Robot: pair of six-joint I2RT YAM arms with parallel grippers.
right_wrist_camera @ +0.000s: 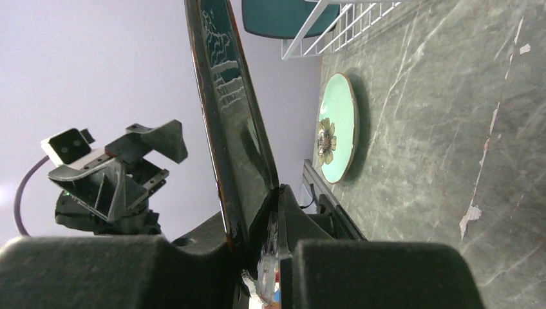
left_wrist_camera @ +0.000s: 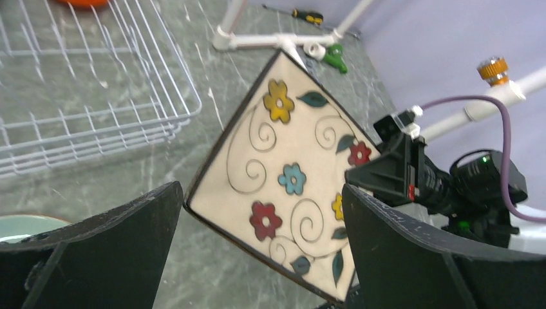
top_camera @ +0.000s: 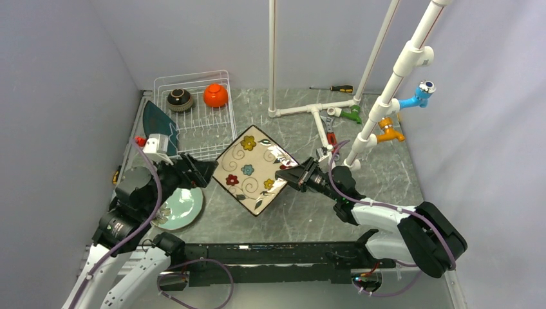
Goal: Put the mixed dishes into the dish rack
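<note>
1. Right gripper (top_camera: 288, 175): jaws pinched onto the right corner of the brown square floral plate (top_camera: 251, 168). The right wrist view shows its rim edge-on between them.
2. The plate is just off the near right corner of the dish rack (top_camera: 193, 76). It is tilted with the patterned face upward and looks to be carried clear of the table.
3. Left gripper (top_camera: 207, 172): jaws spread wide, holding nothing. It sits just outside the rack's near edge, aimed at the plate's left corner.
4. Key relation: the plate's corner-to-corner diagonal runs from one gripper to the other. The rack lies beyond the left gripper's side, so the left arm is nearer to it. My reading is that a handover is being set up.
5. Left wrist view: the plate's near corner sits beside one finger. I cannot tell whether it is inside the gap or just ahead of it.
6. Others:
   - Dark brown bowl (top_camera: 179, 99) and orange bowl (top_camera: 216, 95) are at the rack's far end.
   - Dark teal plate (top_camera: 158, 125) leans at the rack's left wall.
   - Pale green plate (top_camera: 180, 209) lies flat, nearward of the rack.
</note>
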